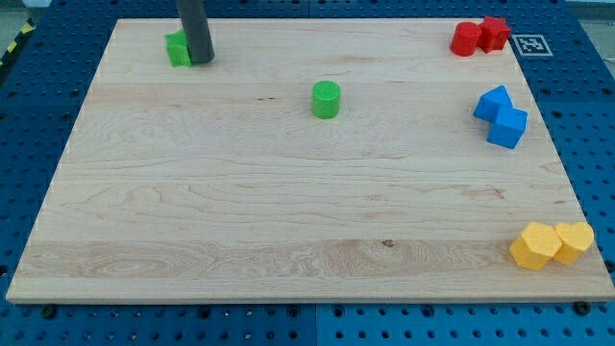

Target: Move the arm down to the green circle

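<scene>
The green circle stands on the wooden board, a little above the view's middle. My tip is at the view's top left, well to the left of and above the green circle. It touches the right side of a second green block, whose shape is partly hidden by the rod.
Two red blocks sit together at the top right corner. Two blue blocks sit at the right edge. Two yellow blocks sit at the bottom right corner. A blue pegboard surrounds the board.
</scene>
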